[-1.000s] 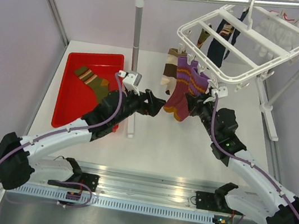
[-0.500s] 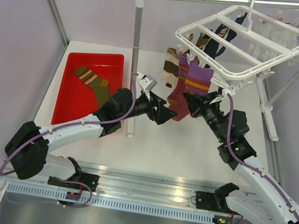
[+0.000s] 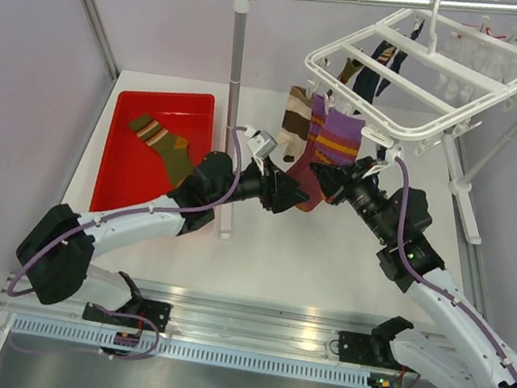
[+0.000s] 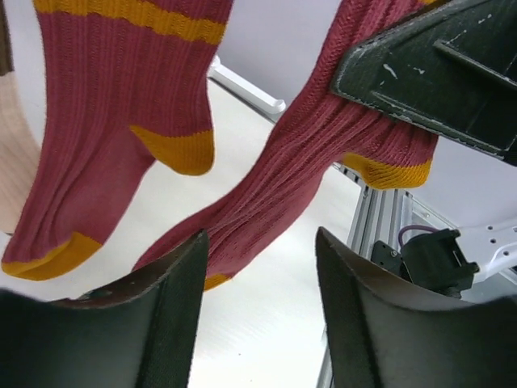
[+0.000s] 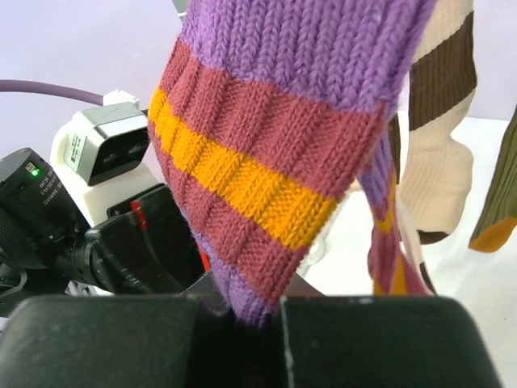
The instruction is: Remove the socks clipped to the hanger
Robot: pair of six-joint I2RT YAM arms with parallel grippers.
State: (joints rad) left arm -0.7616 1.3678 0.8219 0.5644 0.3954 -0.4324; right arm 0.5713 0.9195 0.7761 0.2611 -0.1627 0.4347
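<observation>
Pinching the purple sock, right gripper faces an unreadable camera label.

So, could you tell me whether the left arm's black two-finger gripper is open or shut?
Open: in the left wrist view the left gripper has its fingers well apart, the maroon-and-orange ribbed sock hanging ahead, not clamped by them.

No text, label or number is legible anywhere.
</observation>
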